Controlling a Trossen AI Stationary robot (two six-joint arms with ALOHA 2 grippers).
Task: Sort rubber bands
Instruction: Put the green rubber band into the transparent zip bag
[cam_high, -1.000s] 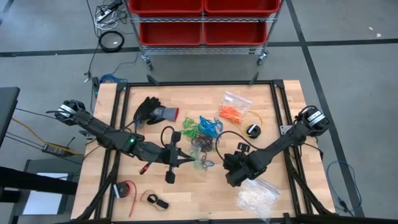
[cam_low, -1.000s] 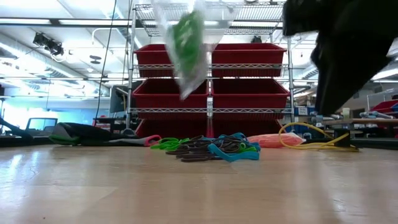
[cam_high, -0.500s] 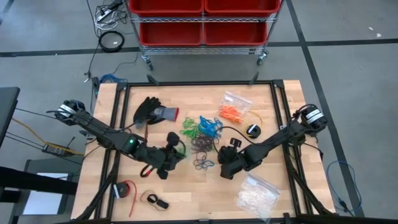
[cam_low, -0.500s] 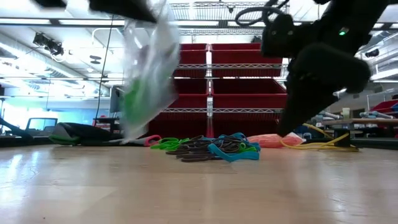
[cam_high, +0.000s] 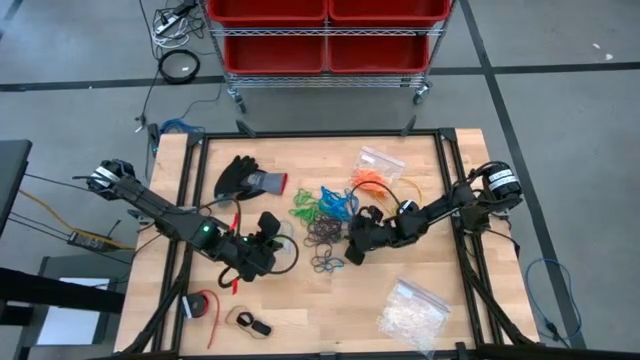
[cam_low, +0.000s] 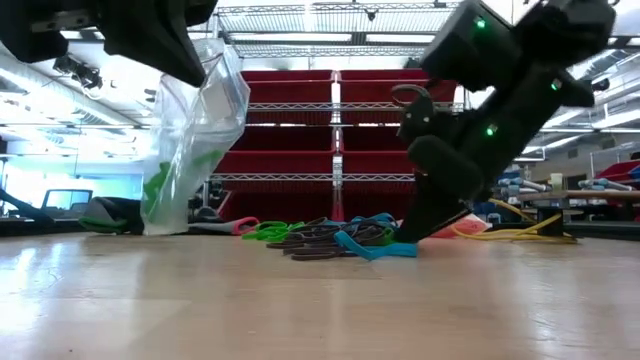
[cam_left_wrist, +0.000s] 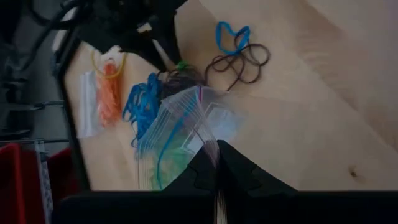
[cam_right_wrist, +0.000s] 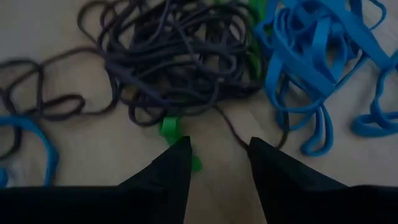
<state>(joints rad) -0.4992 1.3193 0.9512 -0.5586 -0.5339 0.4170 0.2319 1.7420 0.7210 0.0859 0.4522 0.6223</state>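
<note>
Right wrist view: your right fingers (cam_right_wrist: 214, 165) stand apart, tips low over the wooden surface (cam_right_wrist: 106, 158), with a small green rubber band scrap (cam_right_wrist: 169, 127) just ahead of them and the tangled pile of thin black, blue and green rubber bands (cam_right_wrist: 186, 56) beyond. These loops look light, limp and stretchy, and likely snag neighbours; pinch one strand at the pile's edge. Your left fingers (cam_left_wrist: 217, 165) are clamped on a clear plastic zip bag holding green bands (cam_left_wrist: 180, 134).

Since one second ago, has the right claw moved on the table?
Yes. In the high view the right claw has moved from near the bag of whitish pieces toward the pile of rubber bands, and now points at them, open.
</note>
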